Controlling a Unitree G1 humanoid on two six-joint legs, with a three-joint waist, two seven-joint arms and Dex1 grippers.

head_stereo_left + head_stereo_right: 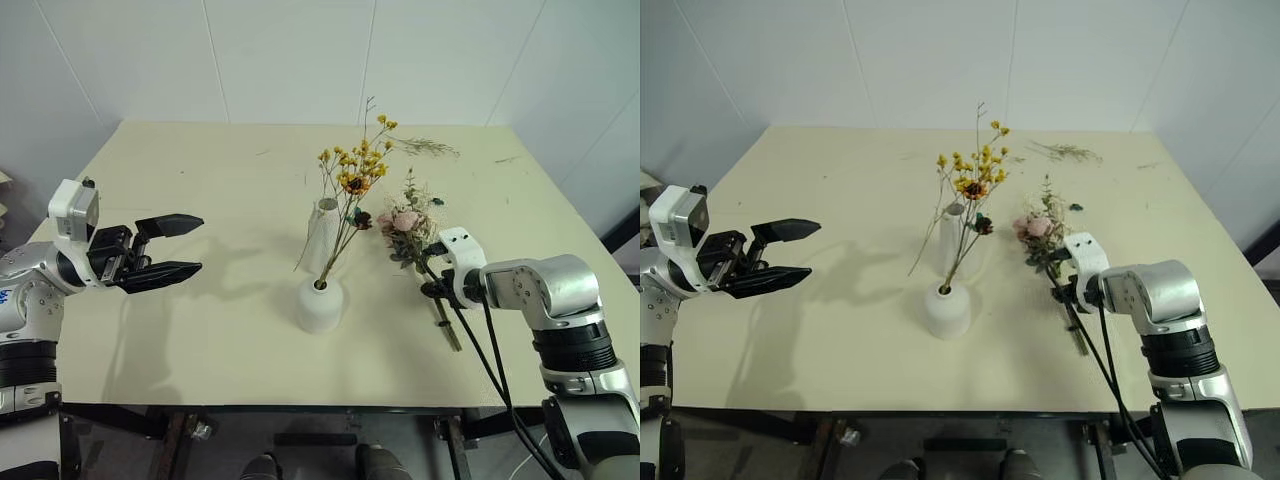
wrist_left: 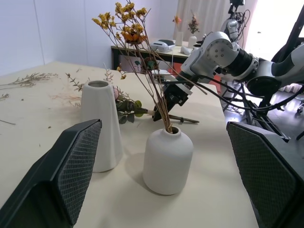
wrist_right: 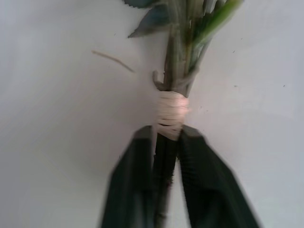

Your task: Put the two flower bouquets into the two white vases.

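The yellow-orange bouquet (image 1: 355,170) stands upright in the short round white vase (image 1: 320,307) at the table's middle. Just behind it is the tall cone vase (image 1: 323,235), with nothing in it. To the right, the pink rose bouquet (image 1: 406,222) lies flat on the table, its stems pointing toward the front edge. My right gripper (image 1: 434,286) is shut on those stems; the right wrist view shows its fingers (image 3: 199,161) pinched just below the pale twine wrap (image 3: 170,113). My left gripper (image 1: 168,248) hovers open on the left, above the table, pointing at the vases.
The cream table (image 1: 200,180) has loose dried green sprigs (image 1: 428,147) near its back right. Black cables (image 1: 490,350) hang from my right wrist over the front edge. There is free room on the left half and along the front.
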